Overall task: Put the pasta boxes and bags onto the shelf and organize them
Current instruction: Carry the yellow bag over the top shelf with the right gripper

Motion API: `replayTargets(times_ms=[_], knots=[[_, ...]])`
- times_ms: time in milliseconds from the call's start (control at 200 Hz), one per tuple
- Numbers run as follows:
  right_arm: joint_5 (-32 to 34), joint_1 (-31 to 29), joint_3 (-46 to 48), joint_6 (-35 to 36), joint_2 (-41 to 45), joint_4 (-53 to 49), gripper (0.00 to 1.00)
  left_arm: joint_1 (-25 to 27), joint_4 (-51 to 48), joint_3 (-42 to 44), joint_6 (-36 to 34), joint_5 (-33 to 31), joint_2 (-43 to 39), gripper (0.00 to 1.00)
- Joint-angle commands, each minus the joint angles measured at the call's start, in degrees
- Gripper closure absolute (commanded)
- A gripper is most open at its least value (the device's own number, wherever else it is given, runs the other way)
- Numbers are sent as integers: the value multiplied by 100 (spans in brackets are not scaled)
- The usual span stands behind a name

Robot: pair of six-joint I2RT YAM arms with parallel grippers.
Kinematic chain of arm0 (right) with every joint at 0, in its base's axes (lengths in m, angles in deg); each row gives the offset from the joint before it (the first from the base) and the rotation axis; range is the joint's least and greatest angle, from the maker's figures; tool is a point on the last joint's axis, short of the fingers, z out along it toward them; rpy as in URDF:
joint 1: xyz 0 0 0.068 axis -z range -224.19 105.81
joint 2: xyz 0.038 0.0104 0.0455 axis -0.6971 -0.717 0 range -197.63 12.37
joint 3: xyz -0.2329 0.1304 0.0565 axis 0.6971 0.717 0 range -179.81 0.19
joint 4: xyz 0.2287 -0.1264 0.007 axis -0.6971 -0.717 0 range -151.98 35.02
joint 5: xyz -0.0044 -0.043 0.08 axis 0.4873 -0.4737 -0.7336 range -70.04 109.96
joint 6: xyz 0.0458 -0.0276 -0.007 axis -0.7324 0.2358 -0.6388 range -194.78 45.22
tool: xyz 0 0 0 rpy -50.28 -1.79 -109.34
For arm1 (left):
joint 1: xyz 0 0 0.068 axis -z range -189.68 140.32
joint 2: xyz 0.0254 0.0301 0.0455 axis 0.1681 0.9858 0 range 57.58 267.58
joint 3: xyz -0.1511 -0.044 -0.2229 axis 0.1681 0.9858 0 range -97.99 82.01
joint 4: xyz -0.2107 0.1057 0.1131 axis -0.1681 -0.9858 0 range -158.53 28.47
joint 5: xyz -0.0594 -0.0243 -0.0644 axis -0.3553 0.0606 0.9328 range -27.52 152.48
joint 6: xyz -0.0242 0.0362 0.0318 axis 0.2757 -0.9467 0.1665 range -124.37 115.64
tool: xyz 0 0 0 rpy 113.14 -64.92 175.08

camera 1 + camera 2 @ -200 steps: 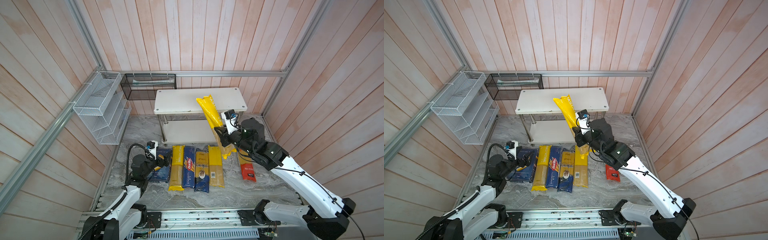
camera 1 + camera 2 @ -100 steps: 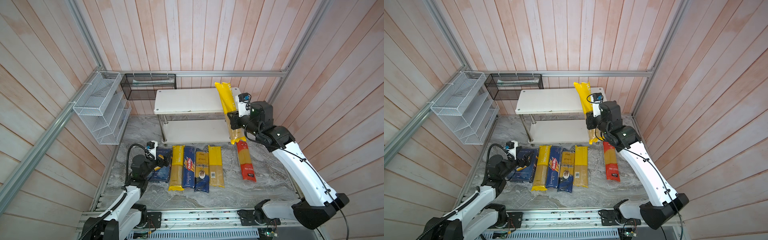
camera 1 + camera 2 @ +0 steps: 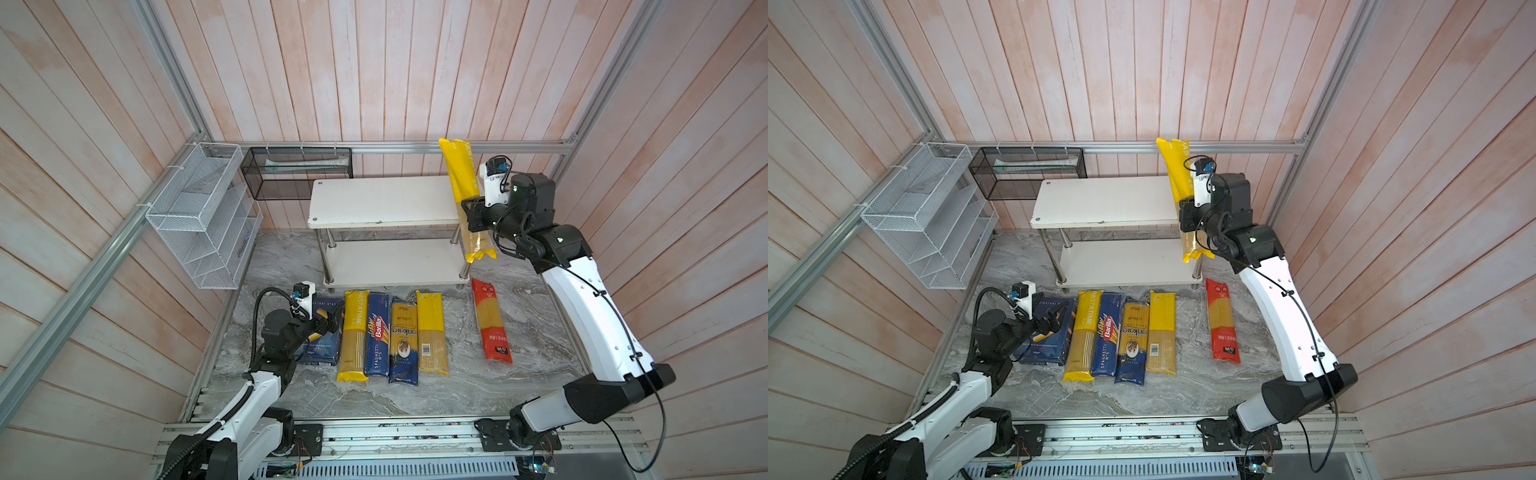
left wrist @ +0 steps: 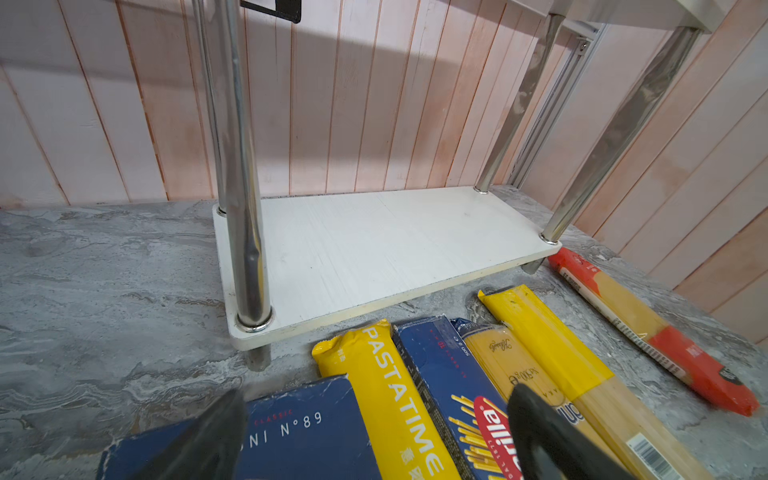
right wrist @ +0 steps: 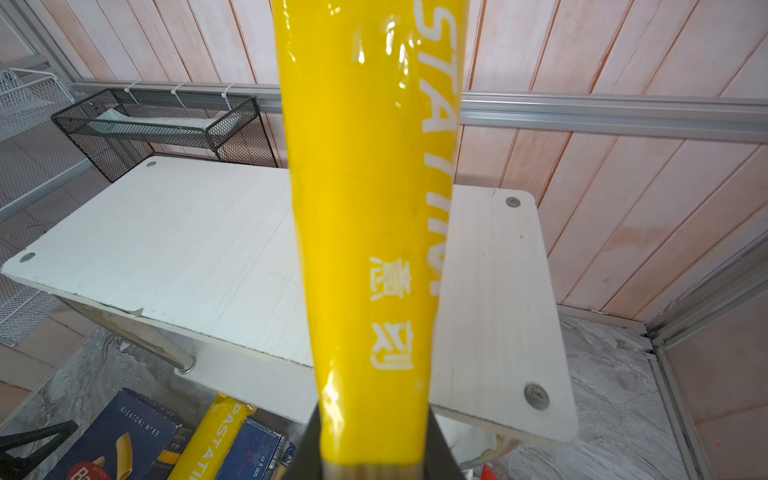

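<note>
The right gripper (image 3: 471, 217) was squeezed tight on the lifted yellow bag (image 3: 460, 178), a little below the bag's middle. The bag stood almost straight up, leaning a bit, in the upper right part of both top views. Its top end crossed the metal rail (image 3: 519, 146) on the back wall. Its bottom end hung down past the right front corner of the shelf (image 3: 382, 199). In the right wrist view the bag ran up the middle of the picture, with the shelf's white top board behind it (I could not tell if the bag touched the board). The left gripper (image 3: 329, 323) sat in the lower left, with its two fingers (image 4: 199, 440) spread apart and holding nothing, just over the wide blue box (image 3: 320, 347). On the gray floor (image 3: 457, 395) in front of the shelf lay a row, side by side: the wide blue box, the flat PASTATIME bag (image 3: 353, 332), the narrow Barilla box (image 3: 377, 332), the clear bag with the blue end (image 3: 403, 340) and the yellow barcode bag (image 3: 431, 332). The red bag (image 3: 492, 324) lay by itself further right, apart from the row.
</note>
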Motion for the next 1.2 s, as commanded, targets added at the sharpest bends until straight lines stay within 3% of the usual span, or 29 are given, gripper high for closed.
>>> replayTargets(times_ms=[0,415,1195], knots=[[-208,158,-816,118,-188,376,100,10,94,-10,0,6,42,0],[219,246,-2398,358,-1267,-299,100,10,110,28,9,-24,-25,0],[378,410,-3169,226,-2555,-235,100,10,128,62,24,-71,-82,0]])
